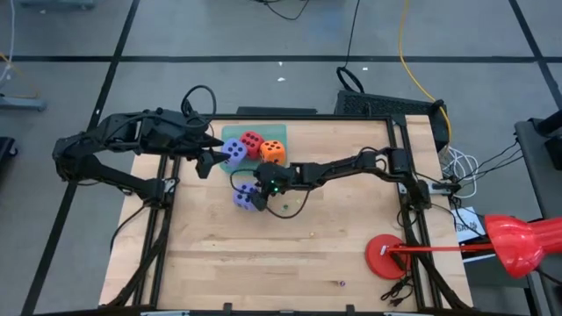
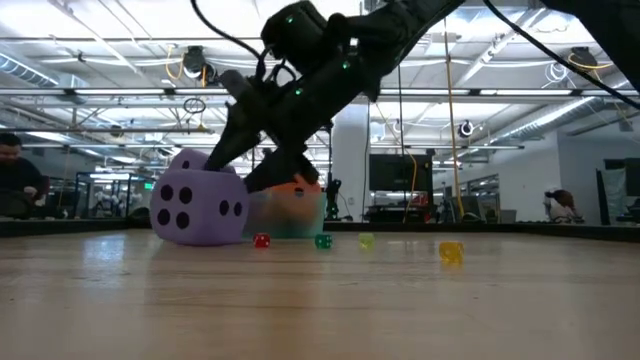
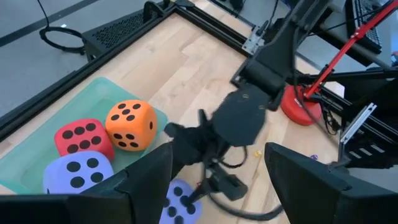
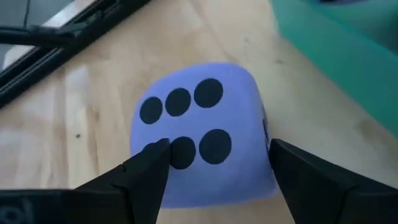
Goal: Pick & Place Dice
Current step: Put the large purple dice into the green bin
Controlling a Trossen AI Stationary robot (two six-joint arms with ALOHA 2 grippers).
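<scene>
Three dice sit on the teal tray (image 1: pixel 277 132): an orange die (image 1: pixel 274 152), a red die (image 1: pixel 252 141) and a purple-blue die (image 1: pixel 234 154). The second purple-blue die (image 1: pixel 245 198) rests on the bare wood just near of the tray, its six-pip face (image 4: pixel 186 124) up. My right gripper (image 4: pixel 217 162) reaches down over it from the right. It is open, with one finger over the die's top and the other by its side. My left gripper (image 3: pixel 217 155) is part open and hovers at the tray's left side (image 1: pixel 209 158), holding nothing. My right gripper slants down from the table's right, its fingers (image 4: pixel 152 162) not yet astride the purple-blue die (image 2: pixel 197 205). I cannot tell whether they touch it. The die sits with its bottom face on the table.
A few tiny coloured cubes (image 2: pixel 322 240) lie scattered on the wood near of the tray. A red round-based stand (image 1: pixel 386 254) sits at the table's near right corner. The black frame rails (image 1: pixel 408 175) border the table. Bare wood stretches across the near half.
</scene>
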